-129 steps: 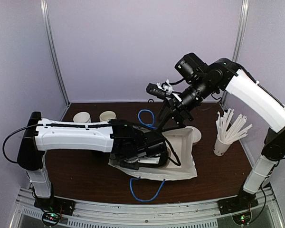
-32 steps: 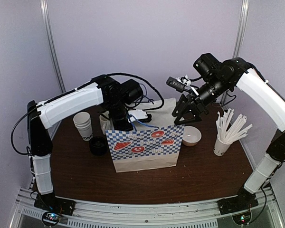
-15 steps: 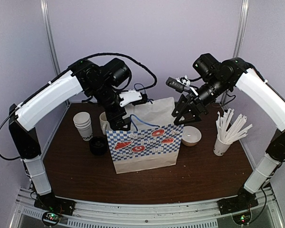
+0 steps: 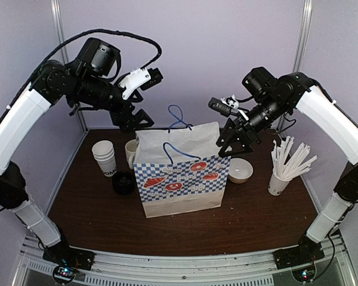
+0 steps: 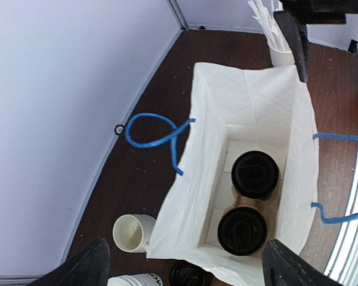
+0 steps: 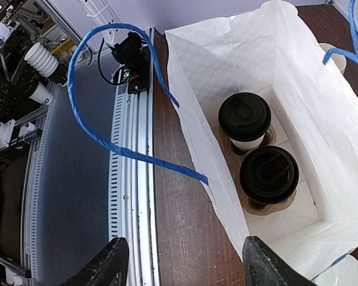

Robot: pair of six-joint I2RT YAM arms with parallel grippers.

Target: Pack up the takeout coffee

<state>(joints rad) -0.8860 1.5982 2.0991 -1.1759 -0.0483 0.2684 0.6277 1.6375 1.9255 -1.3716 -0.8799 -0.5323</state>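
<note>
The packing is looking close to finished. The takeout coffee (image 5: 255,174) is sitting as two black-lidded cups side by side in a cardboard carrier (image 6: 255,208) at the bottom of the paper bag (image 4: 179,179). The bag is standing upright in the middle of the desk (image 4: 256,220), mouth gaping and blue handles hanging loose. What is remaining, by my reading, is little more than pulling the arms clear. A loose black lid (image 4: 123,182) and a stack of cups (image 4: 104,156) are waiting to the bag's left, so more may be coming.

The left tool (image 4: 136,119) is hovering high above the bag's far left corner, jaws spread wide and gripping nothing. The right tool (image 4: 232,146) is hanging at the bag's upper right edge, only partly open and carrying nothing. Whether a finger is brushing the paper rim, I cannot tell.
</note>
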